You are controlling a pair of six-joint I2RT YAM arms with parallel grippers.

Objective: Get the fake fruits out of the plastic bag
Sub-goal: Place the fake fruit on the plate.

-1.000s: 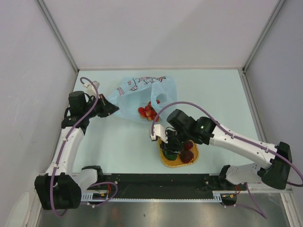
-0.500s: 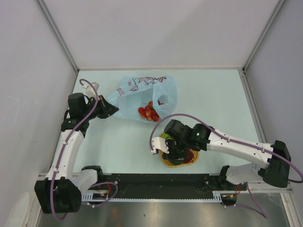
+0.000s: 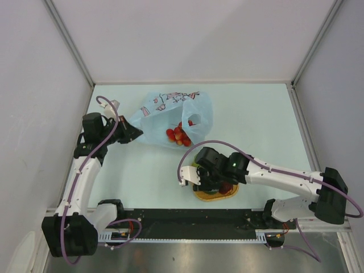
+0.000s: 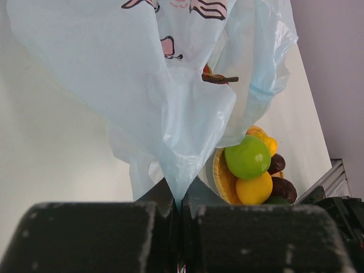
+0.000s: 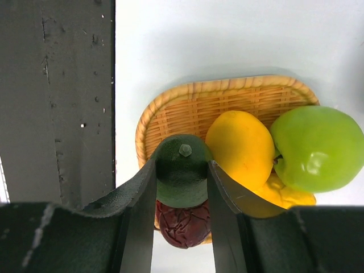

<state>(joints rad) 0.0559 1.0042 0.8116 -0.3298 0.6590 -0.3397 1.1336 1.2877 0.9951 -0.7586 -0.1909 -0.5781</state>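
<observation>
My left gripper (image 3: pixel 134 132) is shut on a fold of the light-blue plastic bag (image 3: pixel 170 116) and holds it up; the pinch shows in the left wrist view (image 4: pixel 181 196). Small red fruits (image 3: pixel 178 134) lie at the bag's mouth. My right gripper (image 3: pixel 208 183) is over the orange woven tray (image 3: pixel 200 195) and is shut on the dark green oval fruit (image 5: pixel 182 169). In the right wrist view the tray (image 5: pixel 187 108) holds the yellow lemon (image 5: pixel 240 145), the green round fruit (image 5: pixel 318 149) and a dark red fruit (image 5: pixel 183 226) just under the held fruit.
The black front rail (image 3: pixel 187 219) with both arm bases runs along the near edge, close to the tray. White walls and metal posts close the table on three sides.
My right gripper has moved down over the tray with the dark green fruit. The left gripper and the bag have stayed put.
</observation>
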